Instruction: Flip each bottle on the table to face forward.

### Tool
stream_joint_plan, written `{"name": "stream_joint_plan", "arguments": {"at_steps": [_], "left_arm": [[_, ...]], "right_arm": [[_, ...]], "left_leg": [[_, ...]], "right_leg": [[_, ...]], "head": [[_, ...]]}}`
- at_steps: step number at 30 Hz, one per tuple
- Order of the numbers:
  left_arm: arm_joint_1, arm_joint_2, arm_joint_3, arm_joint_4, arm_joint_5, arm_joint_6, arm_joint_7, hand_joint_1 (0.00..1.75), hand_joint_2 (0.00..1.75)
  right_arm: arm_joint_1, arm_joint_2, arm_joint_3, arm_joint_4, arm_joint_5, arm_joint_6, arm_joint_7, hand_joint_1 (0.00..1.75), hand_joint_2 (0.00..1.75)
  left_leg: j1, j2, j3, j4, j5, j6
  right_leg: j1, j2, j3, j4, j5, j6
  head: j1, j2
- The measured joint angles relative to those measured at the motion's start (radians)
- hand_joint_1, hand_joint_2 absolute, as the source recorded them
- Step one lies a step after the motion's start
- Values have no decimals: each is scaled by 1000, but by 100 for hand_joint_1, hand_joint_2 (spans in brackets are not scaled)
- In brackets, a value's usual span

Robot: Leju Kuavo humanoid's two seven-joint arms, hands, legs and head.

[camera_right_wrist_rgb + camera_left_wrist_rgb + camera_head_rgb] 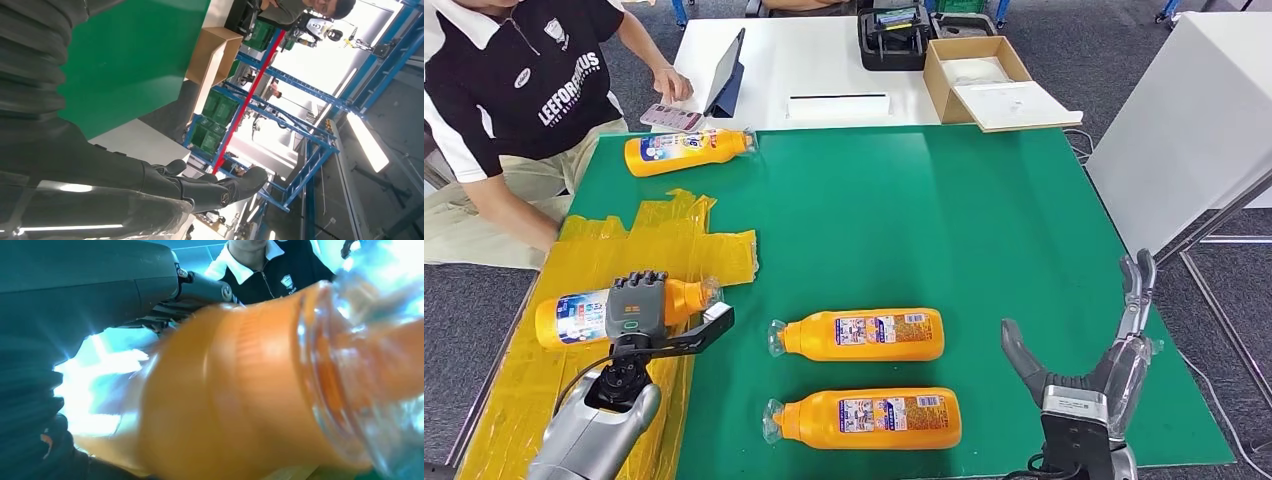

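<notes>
Several orange bottles lie on the green table (984,220). My left hand (635,305) grips one bottle (574,318) over the yellow taped patch at the table's left; close up, its orange body (235,405) and clear cap fill the left wrist view. Two bottles lie side by side in the near middle, one (864,334) ahead of the other (869,418), labels up, caps to the left. Another bottle (686,151) lies at the far left edge. My right hand (1089,365) hovers open at the near right, fingers (210,192) spread and holding nothing.
A person (514,110) sits at the far left corner, a hand near a phone (670,117). A white table behind holds a tablet (726,75), a black case (894,40) and an open cardboard box (984,80). A white cabinet (1194,120) stands right.
</notes>
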Motion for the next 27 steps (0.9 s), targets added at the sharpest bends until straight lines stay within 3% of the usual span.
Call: {"name": "stream_joint_plan", "arguments": {"at_steps": [13, 17, 22, 27], "left_arm": [[-9, -1, 2, 29, 0, -3, -29, 0, 175], [0, -18, 26, 15, 32, 29, -134, 0, 175], [49, -58, 44, -74, 188, 43, -302, 0, 175], [88, -87, 34, -179, 305, 58, -366, 0, 175]], "right_arm": [[-36, -13, 1, 53, -15, 16, -2, 0, 175], [-42, -38, 17, 91, 10, -58, 6, 0, 175], [-65, -80, 46, 144, 159, -120, 93, 0, 175], [-96, -118, 65, 189, 261, -129, 166, 0, 175]], "left_leg": [[1, 0, 2, 0, 1, -1], [1, 0, 2, 0, 1, -1], [0, 0, 1, 0, 1, -1], [-1, 0, 0, 0, 1, -1]], "right_leg": [[1, 0, 2, 0, 1, -1], [1, 0, 2, 0, 1, -1], [0, 0, 1, 0, 1, -1], [0, 0, 0, 0, 1, 0]], "head": [[0, 0], [0, 0], [0, 0], [0, 0]]}}
